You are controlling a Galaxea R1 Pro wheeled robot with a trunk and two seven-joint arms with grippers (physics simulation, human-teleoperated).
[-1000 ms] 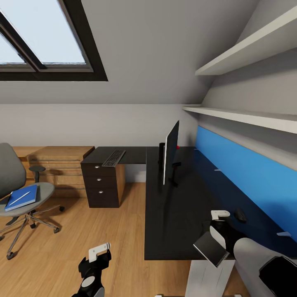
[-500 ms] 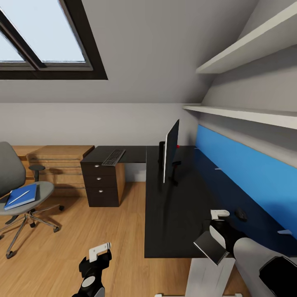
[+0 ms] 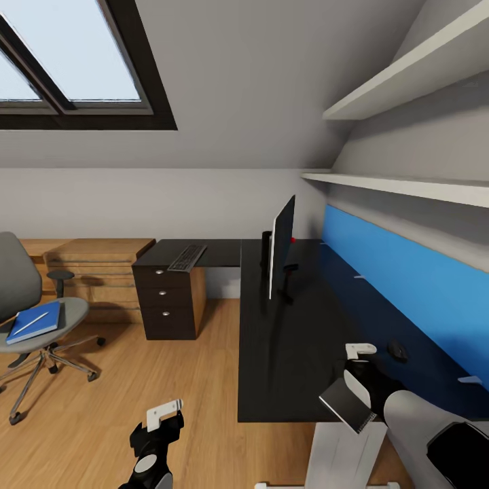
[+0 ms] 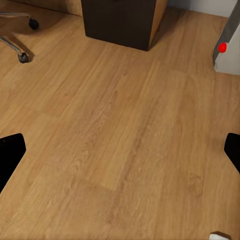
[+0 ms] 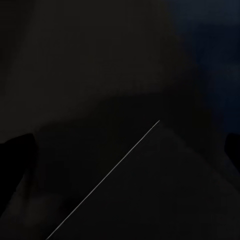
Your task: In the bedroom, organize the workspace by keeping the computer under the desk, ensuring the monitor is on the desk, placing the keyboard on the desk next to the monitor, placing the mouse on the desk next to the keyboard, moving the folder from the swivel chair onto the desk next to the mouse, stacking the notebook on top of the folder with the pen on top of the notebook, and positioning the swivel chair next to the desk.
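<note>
The black desk point(image 3: 292, 353) carries the monitor point(image 3: 281, 248), the keyboard point(image 3: 187, 259) on its left wing, and the mouse point(image 3: 397, 350) by the blue back panel. At the left stands the swivel chair point(image 3: 20, 285), with the blue folder point(image 3: 35, 321) on its seat and the pen point(image 3: 30, 324) on the folder. The grey notebook point(image 3: 346, 405) sits at the desk's front edge, directly under my right gripper point(image 3: 360, 370). The right wrist view is very dark; the fingers look spread wide over the notebook point(image 5: 165, 200). My left gripper point(image 3: 159, 424) hangs open over the wood floor point(image 4: 120, 125). The computer point(image 4: 227, 47) stands on the floor.
A dark drawer unit point(image 3: 170, 302) sits under the desk's left wing, with a low wood shelf unit point(image 3: 95, 272) beside it. Two white shelves point(image 3: 407, 190) run along the sloped wall above the desk. Bare floor lies between chair and desk.
The whole head view has shifted slightly, so the camera moved a little. The right gripper and notebook keep about the same place over the desk edge. The left arm is unchanged.
</note>
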